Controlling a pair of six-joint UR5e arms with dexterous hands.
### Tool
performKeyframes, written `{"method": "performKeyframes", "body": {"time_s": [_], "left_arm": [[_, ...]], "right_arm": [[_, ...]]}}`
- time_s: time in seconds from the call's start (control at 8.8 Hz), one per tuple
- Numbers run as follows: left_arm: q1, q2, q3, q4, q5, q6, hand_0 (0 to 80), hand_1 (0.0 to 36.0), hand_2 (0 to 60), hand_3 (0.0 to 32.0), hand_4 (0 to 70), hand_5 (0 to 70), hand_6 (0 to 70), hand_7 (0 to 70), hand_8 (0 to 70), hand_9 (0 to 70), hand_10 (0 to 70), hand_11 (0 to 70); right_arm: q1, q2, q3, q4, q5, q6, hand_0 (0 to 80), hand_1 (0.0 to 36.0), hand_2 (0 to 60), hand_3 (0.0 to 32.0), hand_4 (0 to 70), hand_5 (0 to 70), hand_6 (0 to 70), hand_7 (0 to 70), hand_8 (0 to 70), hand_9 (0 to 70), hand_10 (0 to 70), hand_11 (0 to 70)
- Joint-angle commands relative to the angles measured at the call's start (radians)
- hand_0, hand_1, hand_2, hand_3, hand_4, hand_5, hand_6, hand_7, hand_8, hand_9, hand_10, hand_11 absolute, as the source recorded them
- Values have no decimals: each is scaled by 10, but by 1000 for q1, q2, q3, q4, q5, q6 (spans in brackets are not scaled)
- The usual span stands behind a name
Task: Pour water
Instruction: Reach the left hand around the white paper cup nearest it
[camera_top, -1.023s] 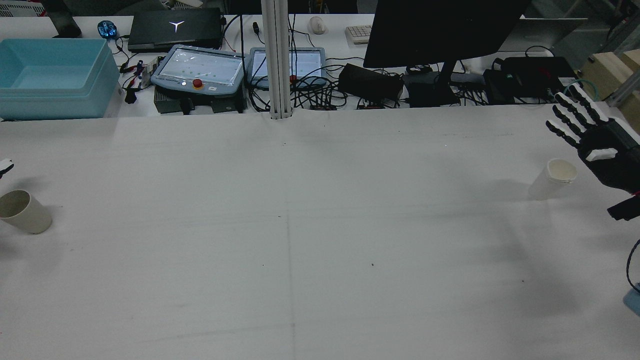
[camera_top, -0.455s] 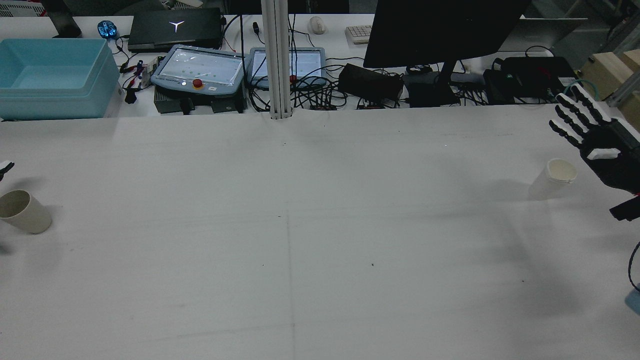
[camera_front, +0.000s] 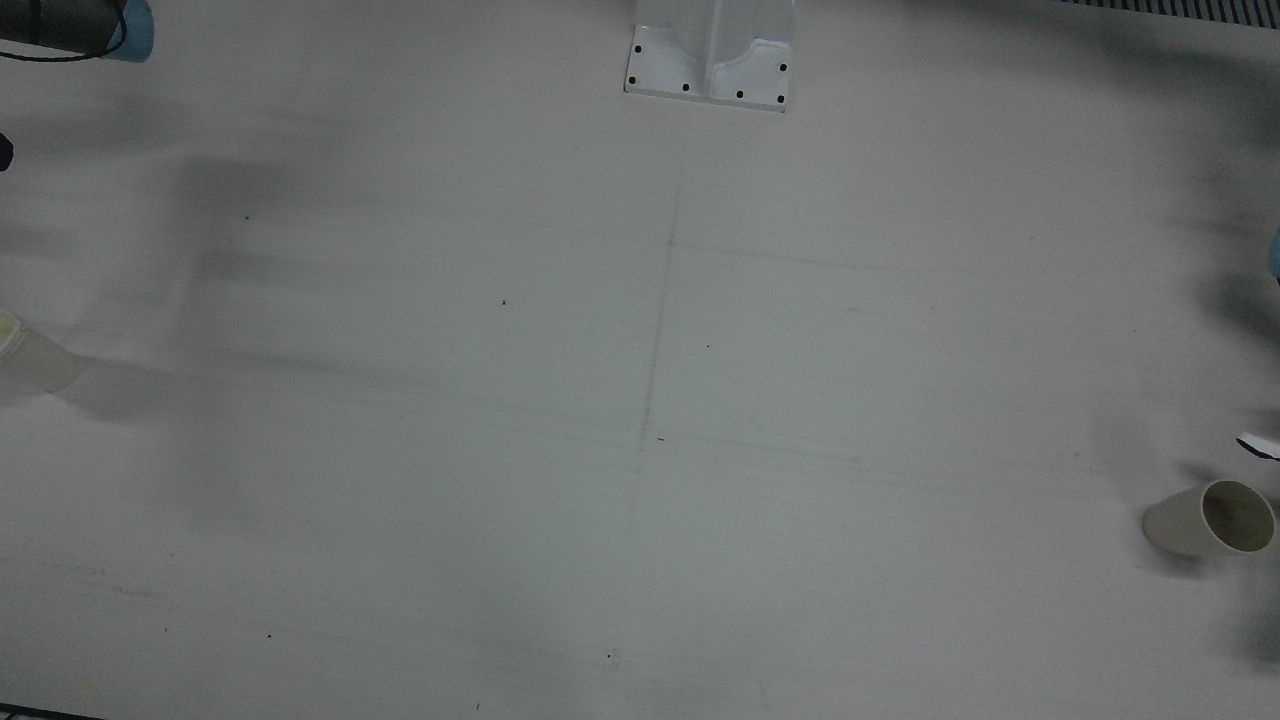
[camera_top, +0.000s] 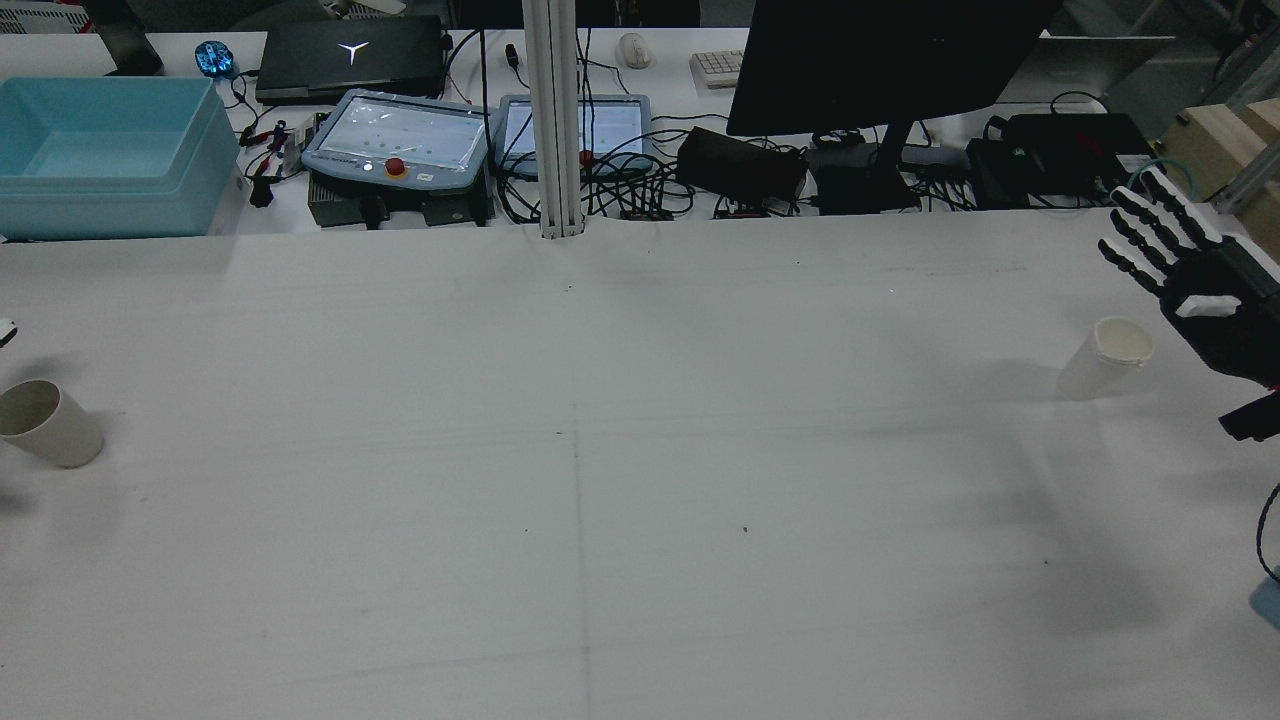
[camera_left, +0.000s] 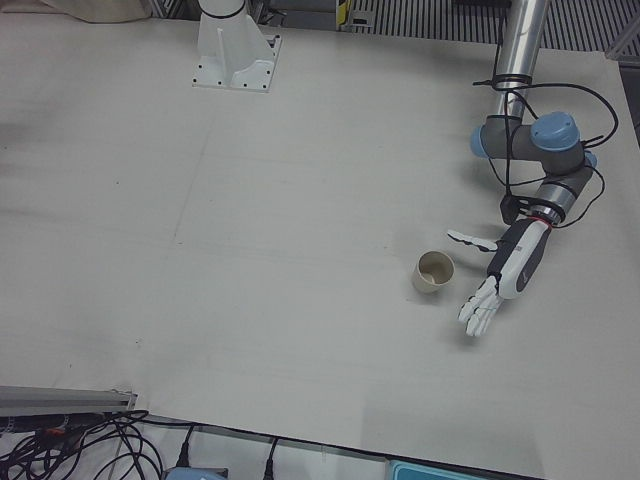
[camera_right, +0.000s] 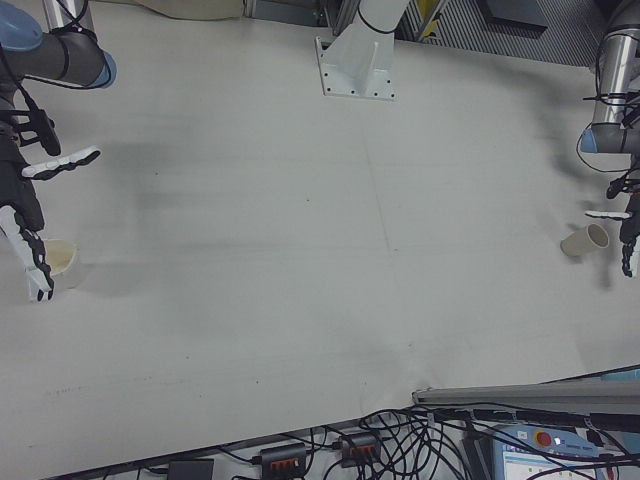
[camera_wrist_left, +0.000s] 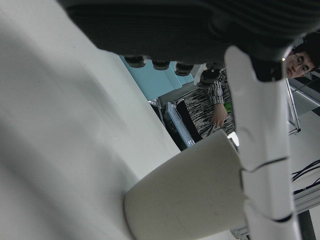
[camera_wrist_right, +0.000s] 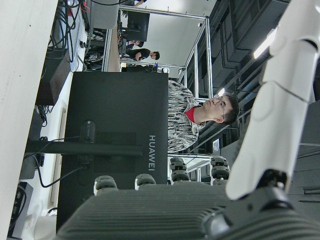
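A beige paper cup (camera_top: 45, 422) stands upright at the table's left edge; it also shows in the left-front view (camera_left: 433, 271) and the front view (camera_front: 1210, 518). My left hand (camera_left: 495, 280) is open, fingers spread, just beside this cup and not touching it. In the left hand view the cup (camera_wrist_left: 185, 195) is close under the palm. A white paper cup (camera_top: 1110, 357) stands near the right edge, also seen in the right-front view (camera_right: 58, 262). My right hand (camera_top: 1195, 280) is open, fingers straight, beside and above it, apart from it.
A blue bin (camera_top: 110, 150), two teach pendants (camera_top: 400, 140), a monitor (camera_top: 880, 60) and cables lie on the far bench beyond the table. A white post (camera_top: 555, 115) stands at the far edge. A white mount plate (camera_front: 710, 55) sits between the arms.
My right hand has stayed in place beside the white cup. My left hand's fingertip has drawn back toward the left edge. Both cups are unmoved.
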Motion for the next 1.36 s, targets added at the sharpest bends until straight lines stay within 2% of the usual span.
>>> {"method": "performKeyframes", "body": {"time_s": [0.0,0.45,1.25], "left_arm": [[52,-4,0,7,-42,0,570,156,0,0,165,0,16,43,0,0,0,0],[62,-20,0,28,-43,0,589,170,0,0,166,0,19,44,0,0,0,0],[106,-46,-2,48,-89,-3,629,189,0,0,194,0,32,61,0,0,0,13]], "right_arm": [[0,0,1,0,0,0,526,174,4,172,5,63,33,130,0,12,1,21],[3,0,0,0,0,1,524,172,4,176,3,62,31,131,0,12,0,17],[5,-12,-6,0,0,1,518,167,1,178,0,59,21,114,0,9,1,20]]}}
